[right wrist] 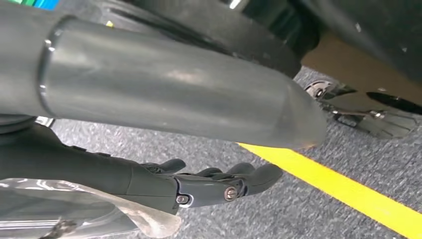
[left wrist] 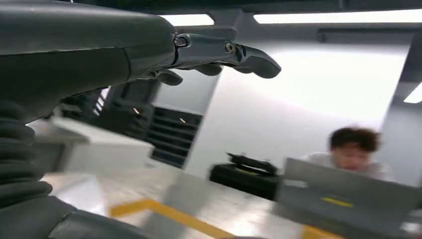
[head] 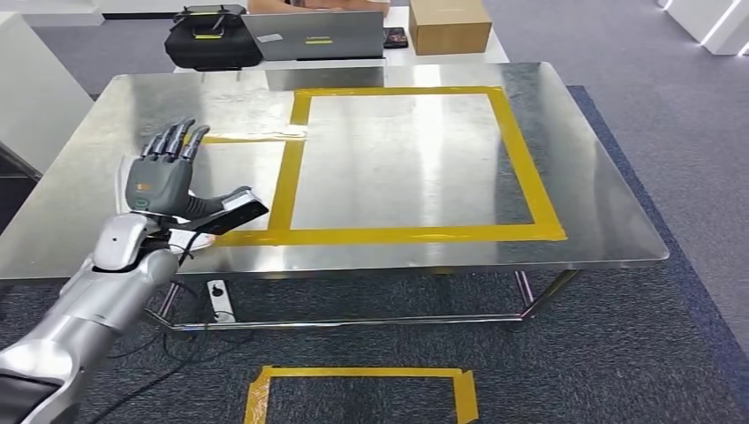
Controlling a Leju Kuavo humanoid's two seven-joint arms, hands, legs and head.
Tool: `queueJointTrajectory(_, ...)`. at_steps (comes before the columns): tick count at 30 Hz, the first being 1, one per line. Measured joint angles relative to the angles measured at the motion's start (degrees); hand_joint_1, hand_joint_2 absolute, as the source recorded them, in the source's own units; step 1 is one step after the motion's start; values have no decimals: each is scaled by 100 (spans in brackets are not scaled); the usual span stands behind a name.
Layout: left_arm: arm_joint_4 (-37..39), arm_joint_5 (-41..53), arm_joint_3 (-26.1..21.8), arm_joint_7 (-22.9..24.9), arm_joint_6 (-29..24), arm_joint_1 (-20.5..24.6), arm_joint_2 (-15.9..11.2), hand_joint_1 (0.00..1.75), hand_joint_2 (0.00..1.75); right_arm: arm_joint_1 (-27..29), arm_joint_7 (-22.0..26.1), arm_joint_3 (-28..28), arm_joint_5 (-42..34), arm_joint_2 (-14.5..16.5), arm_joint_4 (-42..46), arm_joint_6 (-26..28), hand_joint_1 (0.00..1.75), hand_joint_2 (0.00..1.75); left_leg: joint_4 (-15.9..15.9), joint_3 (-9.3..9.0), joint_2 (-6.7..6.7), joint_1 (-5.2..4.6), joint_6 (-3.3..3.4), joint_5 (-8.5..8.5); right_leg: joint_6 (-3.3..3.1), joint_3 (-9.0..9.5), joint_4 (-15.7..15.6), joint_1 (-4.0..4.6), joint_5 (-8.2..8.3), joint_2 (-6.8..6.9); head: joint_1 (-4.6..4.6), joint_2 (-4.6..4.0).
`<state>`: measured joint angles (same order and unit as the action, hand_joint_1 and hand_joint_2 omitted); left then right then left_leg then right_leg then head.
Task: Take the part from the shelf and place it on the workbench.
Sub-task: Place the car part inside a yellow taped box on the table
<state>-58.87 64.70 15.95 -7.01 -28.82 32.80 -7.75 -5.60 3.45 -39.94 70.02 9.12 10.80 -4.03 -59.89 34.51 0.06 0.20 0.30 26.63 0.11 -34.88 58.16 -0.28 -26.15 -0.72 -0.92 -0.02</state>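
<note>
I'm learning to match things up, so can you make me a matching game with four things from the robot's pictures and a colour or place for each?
Things:
1. box
2. bag
3. tape frame
4. left hand

Colour or place:
A. black
B. over the near left part of the workbench
C. brown
D. yellow

Pairs: 1-C, 2-A, 3-D, 4-B
</note>
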Motion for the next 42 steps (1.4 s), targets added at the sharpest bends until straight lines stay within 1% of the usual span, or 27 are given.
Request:
queueJointTrajectory(4,-1014,-566,95,-302,-170,-799,301,0,0,64,28,-5,-75,10,-1,68,0,0,146,-37,8,-4,76,-49,122,-42,23,-6,-41,4,5,0)
queueJointTrajectory(6,-1619,-943,174,-517,-380,-1271,470,0,0,113,44,-9,-114,10,-1,116,0,0,188,-18,40,26,148,-101,186,-164,340,-18,-372,17,14,0)
queueJointTrajectory(8,-2184,-1471,273,-858,-654,-1762,635,0,0,165,39,-16,-154,11,-1,191,0,0,188,41,61,28,189,-143,238,-379,1036,-38,-863,31,21,0)
queueJointTrajectory(9,-2462,-1773,335,-1055,-785,-2026,721,0,0,183,21,-25,-169,17,-1,237,0,0,187,77,68,28,191,-168,259,-449,1342,-46,-1023,33,21,0)
queueJointTrajectory(10,-2741,-2070,401,-1254,-895,-2299,795,0,0,195,-3,-35,-180,24,-1,280,0,0,185,114,76,29,183,-194,279,-439,1495,-53,-1079,37,19,0)
queueJointTrajectory(11,-3004,-2345,459,-1454,-972,-2561,869,0,0,203,-28,-45,-187,32,-1,314,0,0,181,153,83,32,171,-223,295,-320,1429,-63,-1023,43,20,0)
queueJointTrajectory(12,-3255,-2616,507,-1661,-1017,-2801,940,0,0,206,-47,-55,-192,39,-1,340,0,0,174,193,85,38,153,-253,309,-88,1153,-77,-893,49,18,0)
queueJointTrajectory(14,-3660,-3077,554,-2032,-1032,-3183,1083,0,0,191,-62,-73,-203,57,-1,366,0,0,140,266,73,38,98,-310,328,512,341,-108,-684,43,25,0)
queueJointTrajectory(15,-3841,-3282,558,-2195,-1034,-3349,1149,0,0,183,-60,-86,-210,69,-1,374,0,0,124,287,65,32,62,-340,316,710,51,-113,-640,26,20,0)
queueJointTrajectory(16,-3991,-3457,546,-2322,-1034,-3510,1215,0,0,180,-57,-98,-222,80,-1,379,0,0,112,298,58,24,25,-372,293,803,-102,-109,-642,10,17,0)
queueJointTrajectory(19,-4234,-3969,419,-2530,-1034,-3956,1396,0,0,206,-44,-132,-262,95,-1,378,0,0,110,315,40,48,-83,-410,156,723,-132,-83,-582,13,4,0)
queueJointTrajectory(20,-4253,-4106,349,-2549,-1034,-4077,1442,0,0,213,-40,-144,-277,98,-2,373,0,0,40,343,33,62,-111,-284,101,684,-136,-82,-536,29,-1,0)
queueJointTrajectory(22,-4247,-4261,165,-2544,-1034,-4285,1520,0,0,223,-29,-169,-312,105,-2,364,0,0,-439,463,22,72,-149,265,17,570,-141,-77,-428,60,-16,0)
queueJointTrajectory(24,-4160,-4287,-65,-2491,-1034,-4455,1605,0,0,242,-14,-203,-350,110,-2,352,0,0,-1159,576,19,68,-164,776,-13,460,-133,-50,-313,79,-21,0)
queueJointTrajectory(25,-4062,-4267,-195,-2449,-1034,-4529,1654,0,0,253,-8,-227,-371,111,-3,346,0,0,-1397,563,19,65,-158,848,-17,399,-126,-30,-255,87,-21,0)
queueJointTrajectory(26,-3930,-4225,-334,-2411,-1034,-4594,1703,0,0,263,-6,-249,-388,112,-3,339,0,0,-1429,458,18,57,-135,791,-21,334,-119,-8,-199,94,-21,0)
queueJointTrajectory(27,-3780,-4172,-478,-2366,-1034,-4649,1754,0,0,271,-8,-270,-403,113,-3,333,0,0,-1253,262,17,43,-94,658,-24,263,-112,16,-147,96,-21,0)
queueJointTrajectory(28,-3626,-4127,-619,-2321,-1031,-4690,1807,0,0,275,-12,-287,-413,117,-3,326,0,0,-898,-22,13,17,-27,515,-26,201,-108,39,-98,96,-22,0)
queueJointTrajectory(30,-3279,-4124,-879,-2217,-991,-4696,1895,0,0,278,-21,-311,-427,137,-3,310,0,0,-61,-582,12,-52,117,422,-12,119,-102,72,-13,94,-15,0)
queueJointTrajectory(32,-2799,-4285,-1159,-2100,-865,-4656,1976,0,0,272,-25,-344,-445,157,-3,299,0,0,350,-807,16,-105,177,443,32,81,-103,69,70,96,-15,0)
queueJointTrajectory(34,-2198,-4467,-1505,-2079,-689,-4588,2055,0,0,278,-24,-387,-453,164,-3,296,0,0,422,-777,28,-107,187,350,100,63,-96,53,114,93,-21,0)
queueJointTrajectory(35,-1855,-4535,-1685,-2111,-605,-4511,2086,0,0,286,-23,-405,-449,166,-3,295,0,0,449,-738,36,-96,210,287,138,28,-43,44,29,88,-18,0)
queueJointTrajectory(37,-1116,-4616,-2028,-2179,-445,-4310,2128,0,0,295,-22,-429,-432,166,-3,288,0,0,488,-605,52,-65,255,146,204,-127,347,24,-427,76,-1,0)
queueJointTrajectory(39,-345,-4655,-2328,-2234,-291,-4103,2137,0,0,293,-28,-438,-410,166,-3,273,0,0,477,-426,62,-61,263,12,264,-324,1052,4,-935,76,8,0)
queueJointTrajectory(40,28,-4655,-2459,-2259,-236,-4009,2135,0,0,292,-32,-440,-402,166,-3,267,0,0,467,-329,72,-59,251,-59,289,-357,1341,-8,-1011,77,5,0)
queueJointTrajectory(41,368,-4654,-2573,-2266,-183,-3921,2132,0,0,293,-37,-441,-396,164,-3,259,0,0,452,-227,83,-54,234,-129,311,-310,1476,-21,-944,78,4,0)
queueJointTrajectory(42,654,-4649,-2661,-2234,-127,-3840,2127,0,0,294,-42,-442,-390,162,-2,254,0,0,430,-126,91,-45,212,-192,331,-168,1420,-35,-774,79,5,0)
